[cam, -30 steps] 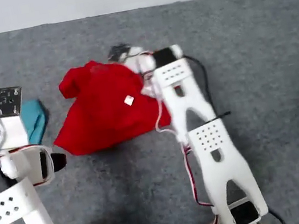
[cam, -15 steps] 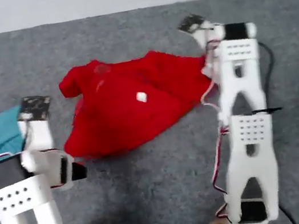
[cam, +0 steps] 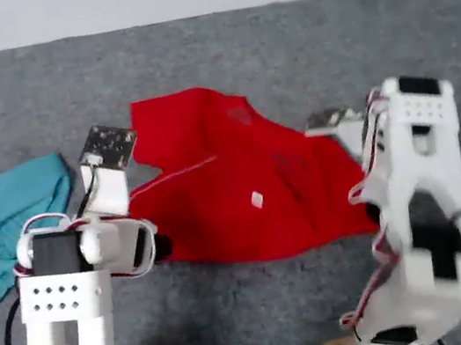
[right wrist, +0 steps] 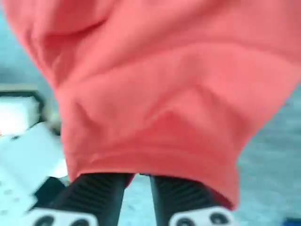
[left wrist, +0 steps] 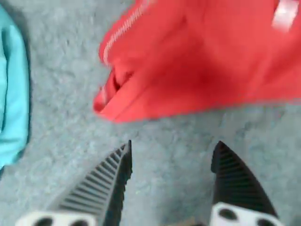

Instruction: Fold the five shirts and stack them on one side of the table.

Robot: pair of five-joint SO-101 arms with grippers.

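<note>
- High view: the red shirt (cam: 241, 179) is lying crumpled at the middle of the grey table (cam: 192, 54). The teal shirt (cam: 2, 222) is lying at the table's left edge. The left arm (cam: 60, 319) is standing between the two shirts, and the right arm (cam: 422, 192) is standing at the red shirt's right edge.
- Left wrist view: the left gripper (left wrist: 171, 150) is hanging wide apart and holding nothing over bare table, near the red shirt's hem, with the teal shirt well off to one side.
- Right wrist view: the right gripper (right wrist: 141, 181) is closing narrowly on a fold of the red shirt, whose cloth is draping over both fingers.
</note>
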